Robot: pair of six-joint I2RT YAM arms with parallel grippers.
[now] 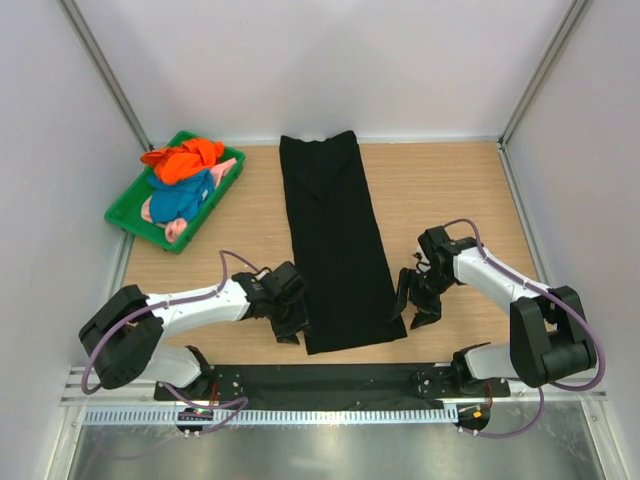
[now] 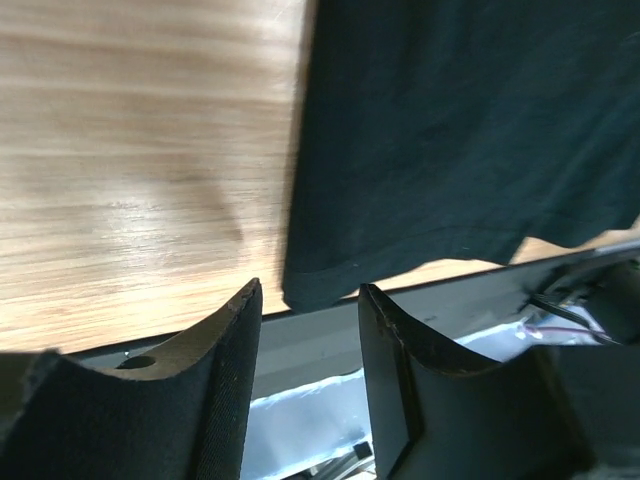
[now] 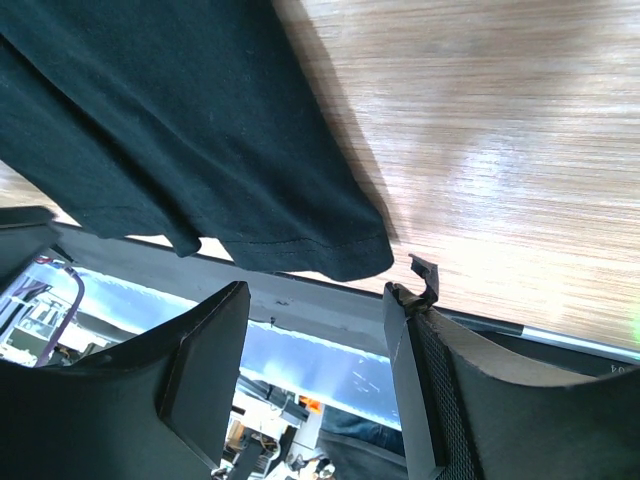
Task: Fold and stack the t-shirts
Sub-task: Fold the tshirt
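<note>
- Two grippers sit at the near hem of the black t-shirt [image 1: 338, 240], one at each corner. The shirt lies as a long narrow strip (sides apparently folded in) running far to near down the middle of the table [image 1: 450, 190].
- Left gripper [image 2: 308, 295]: fingers apart, with the near-left hem corner just beyond the gap and nothing pinched.
- Right gripper [image 3: 318, 295]: fingers apart as well, the near-right corner close by but not gripped.
- Risks, as we judge them:
  - A shallow pinch may catch only the top layer, and the strip would open when lifted.
  - Uneven bites at the two corners would skew the fold.
  - The hem lies close to the table's near edge, so a low approach could push the cloth off it.
- Materials: the cloth is matte and limp with a stitched hem, wavy at the near end. The tabletop is smooth, glossy wood grain. The fingers are hard and dark.
- An orange shirt [image 1: 185, 158], a blue shirt [image 1: 180, 198] and a pink shirt [image 1: 178, 230] are bunched in the green tray [image 1: 125, 215] at far left.
</note>
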